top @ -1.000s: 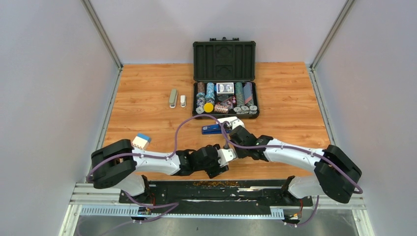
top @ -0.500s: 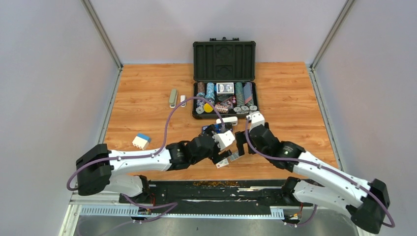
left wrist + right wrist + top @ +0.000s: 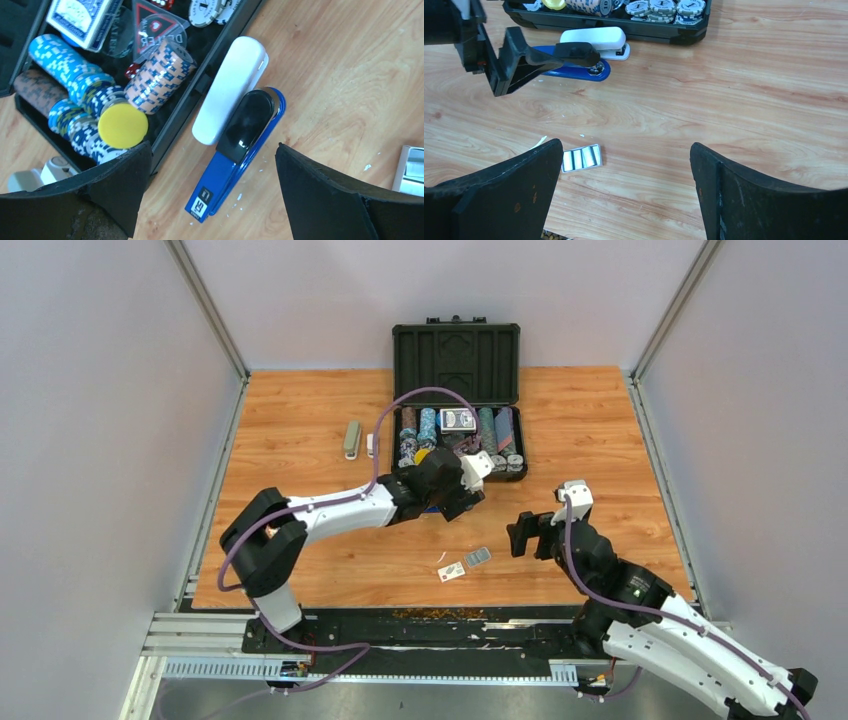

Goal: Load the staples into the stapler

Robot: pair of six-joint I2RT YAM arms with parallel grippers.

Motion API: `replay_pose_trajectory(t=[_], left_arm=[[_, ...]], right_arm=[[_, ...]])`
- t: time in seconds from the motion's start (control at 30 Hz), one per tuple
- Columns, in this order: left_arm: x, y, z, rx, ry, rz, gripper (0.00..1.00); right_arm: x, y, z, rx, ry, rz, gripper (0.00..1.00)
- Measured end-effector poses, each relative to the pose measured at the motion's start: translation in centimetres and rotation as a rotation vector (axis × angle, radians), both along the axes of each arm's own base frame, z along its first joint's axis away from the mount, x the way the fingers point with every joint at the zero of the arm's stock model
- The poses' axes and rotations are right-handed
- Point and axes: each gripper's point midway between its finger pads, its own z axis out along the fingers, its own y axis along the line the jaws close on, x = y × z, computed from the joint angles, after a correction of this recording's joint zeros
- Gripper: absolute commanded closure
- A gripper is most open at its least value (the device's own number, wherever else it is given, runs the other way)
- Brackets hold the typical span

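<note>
The left fingers (image 3: 115, 185) stand wide apart and empty over the blue stapler (image 3: 235, 155), which lies on the wooden surface (image 3: 749, 100) touching a white stapler (image 3: 230, 90) by the poker chip case (image 3: 664, 34). The right fingers (image 3: 514, 185) are equally wide and empty. The staples (image 3: 581, 158) lie on the surface near them, well apart from the stapler.

The top external camera sits high behind the near edge of the table (image 3: 300, 460), looking down from afar over its whole top and the open case (image 3: 457, 350). The left wrist camera looks almost straight down, close, between its fingers (image 3: 120, 185) onto the blue stapler (image 3: 240, 135), the white stapler (image 3: 230, 90) and the case's near rim. The right wrist camera, low and farther back, faces the case across the table, sharing both staplers with the left wrist view and the staples (image 3: 582, 158) with the top view.
</note>
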Motion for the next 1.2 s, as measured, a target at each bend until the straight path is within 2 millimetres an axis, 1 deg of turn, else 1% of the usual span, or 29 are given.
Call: replay_pose_trajectory(t=[0.07,0.17,0.37,0.5,0.63,0.73,0.97,1.2], left_arm=[[0.5,-0.5,-0.9,0.03,0.023,-0.029,0.0],[0.5,-1.4,-2.2,0.064,0.057,-0.078,0.01],[1.1,-3.0,-4.1,0.123,0.094,-0.139,0.04],[1.2,-2.9,-5.2,0.165,0.103,-0.156,0.06],[1.1,-2.4,-6.4,0.211,0.119,-0.165,0.15],[1.4,-2.5,-6.4,0.225,0.124,-0.168,0.23],[0.8,-2.4,-5.8,0.223,0.155,-0.183,0.44],[-0.9,-1.5,-5.2,0.202,0.204,-0.188,0.56]], right_arm=[[0.0,-0.3,-0.4,-0.005,-0.001,-0.007,0.0],[0.0,-0.3,-0.7,-0.009,0.0,-0.011,0.0],[0.2,-0.2,-1.2,-0.035,0.015,-0.011,0.0],[0.2,-0.1,-1.7,-0.059,0.027,-0.009,0.0],[0.3,-0.1,-1.8,-0.066,0.028,-0.007,0.0],[0.3,-0.1,-1.8,-0.071,0.028,-0.005,0.0],[0.4,-0.1,-1.9,-0.078,0.031,-0.005,0.0],[0.4,-0.1,-1.9,-0.078,0.031,-0.004,0.0]])
